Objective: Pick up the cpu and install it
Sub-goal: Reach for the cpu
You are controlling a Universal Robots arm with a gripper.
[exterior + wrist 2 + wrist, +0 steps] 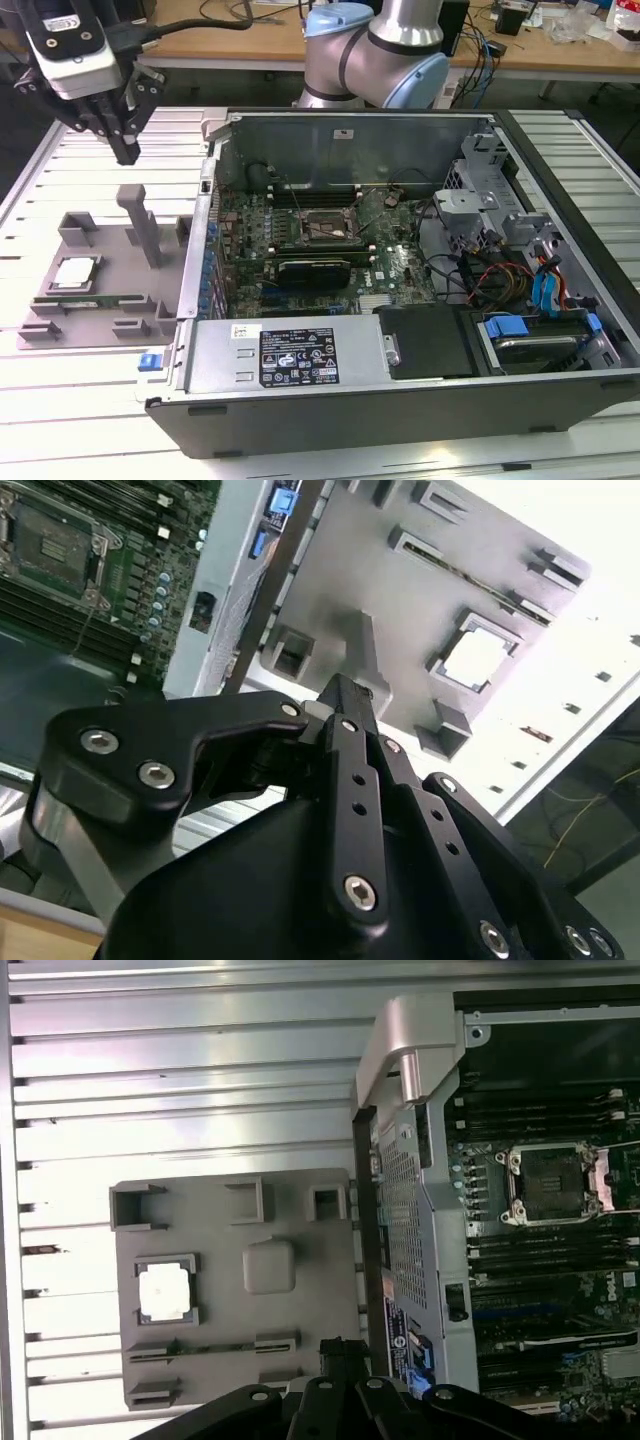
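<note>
One cpu [165, 1292], top glare-bleached, in grey tray [222, 1310]

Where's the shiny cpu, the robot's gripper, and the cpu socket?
cpu [77, 272], exterior view, middle of its silvery top.
gripper [128, 152], exterior view, its lower tip.
cpu socket [322, 228], exterior view, its middle.

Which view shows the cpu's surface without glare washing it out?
Exterior view: the cpu reads silvery-grey, evenly lit, with its edges visible. First wrist view: the cpu is blown out to flat white. Second wrist view: the cpu is also white, and the slatted table is overexposed too.
</note>
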